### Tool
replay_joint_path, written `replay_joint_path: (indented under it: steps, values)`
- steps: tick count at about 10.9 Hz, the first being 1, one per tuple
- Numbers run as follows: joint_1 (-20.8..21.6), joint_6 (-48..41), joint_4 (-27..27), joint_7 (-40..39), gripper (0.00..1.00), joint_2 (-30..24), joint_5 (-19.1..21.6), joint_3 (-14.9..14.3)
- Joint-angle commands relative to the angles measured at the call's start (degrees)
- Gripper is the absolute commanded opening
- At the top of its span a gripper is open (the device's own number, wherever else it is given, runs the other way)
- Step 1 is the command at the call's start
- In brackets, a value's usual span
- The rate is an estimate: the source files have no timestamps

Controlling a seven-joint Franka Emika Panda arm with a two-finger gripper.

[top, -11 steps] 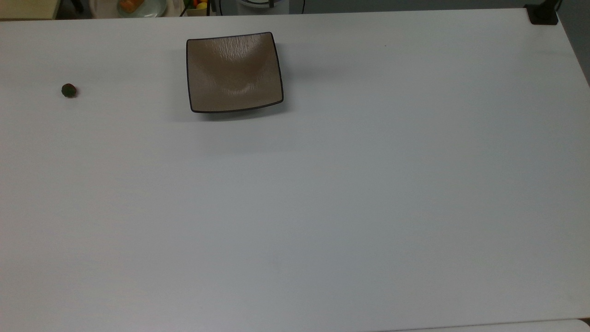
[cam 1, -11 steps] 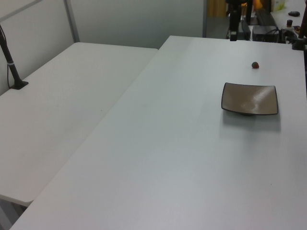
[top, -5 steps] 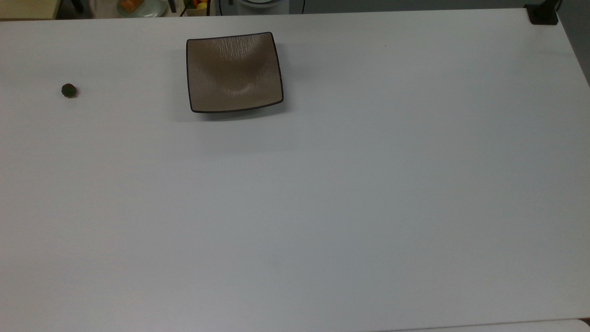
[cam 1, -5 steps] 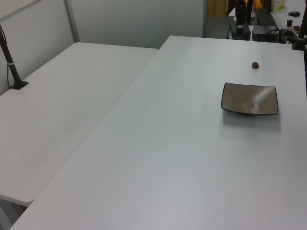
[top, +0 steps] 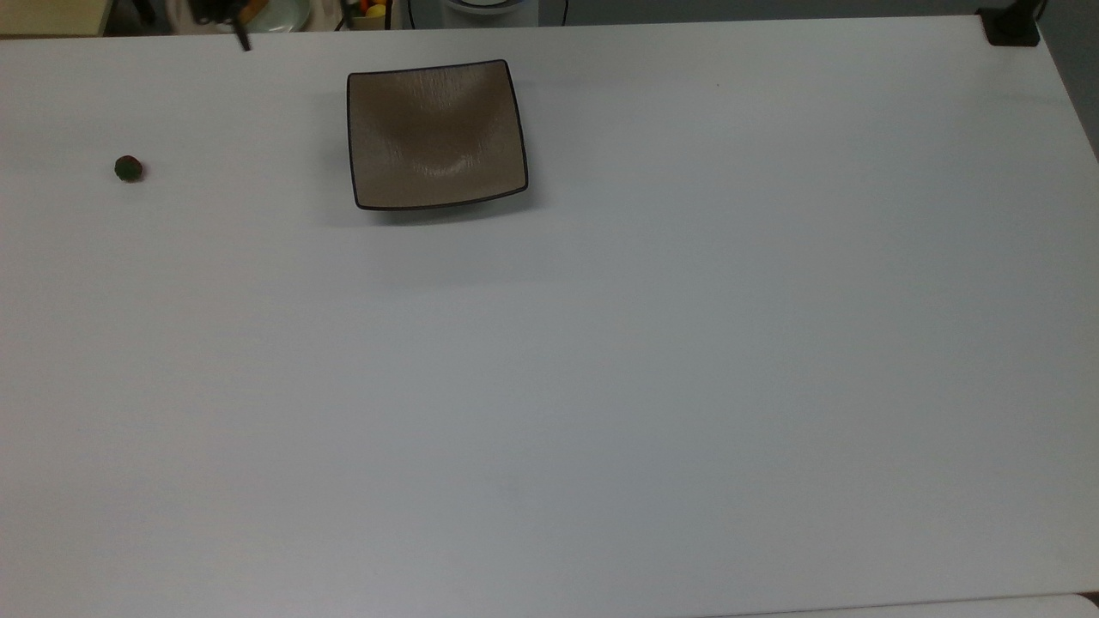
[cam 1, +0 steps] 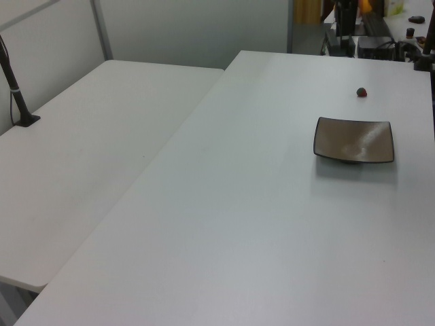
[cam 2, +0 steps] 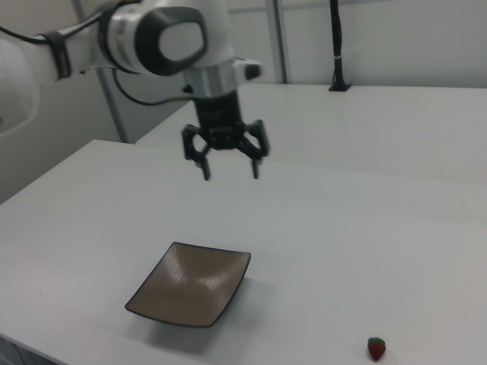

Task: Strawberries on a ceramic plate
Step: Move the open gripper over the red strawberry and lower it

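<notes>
surface: plain white table (cam 2: 365, 228), second white table (cam 1: 102, 136) alongside
gripper: black two-finger gripper (cam 2: 229, 170), spread wide, holding nothing
berry: tiny dull-red strawberry (cam 2: 376, 347) at the gripper's 5 o'clock in the right view, well apart

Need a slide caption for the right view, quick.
Open tool hangs above the table, beyond the empty ceramic plate; strawberry lies apart.

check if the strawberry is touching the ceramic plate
Apart. The top view shows the strawberry alone on bare table, well off the ceramic plate.
</notes>
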Motion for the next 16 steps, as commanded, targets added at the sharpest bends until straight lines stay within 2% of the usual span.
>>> replay_joint_path:
  steps: [1, 4, 7, 12, 14, 16]
  values:
    - [-5.5, 3.5, -1.0, -10.4, 1.0, 1.8, -0.2, 0.1]
    - [-9.1, 8.2, -1.9, -16.1, 1.0, 5.5, -1.0, 0.1]
    - [-11.5, 18.0, -8.5, -17.6, 1.0, 6.8, -1.5, 0.1]
    - [-15.6, 27.1, -10.0, -19.3, 1.0, 16.0, -8.8, -0.1]
    - [-16.9, 29.4, -10.2, -19.3, 1.0, 17.7, -9.6, -0.1]
    - [-17.6, 31.4, -10.6, -19.3, 1.0, 19.6, -12.2, -0.9]
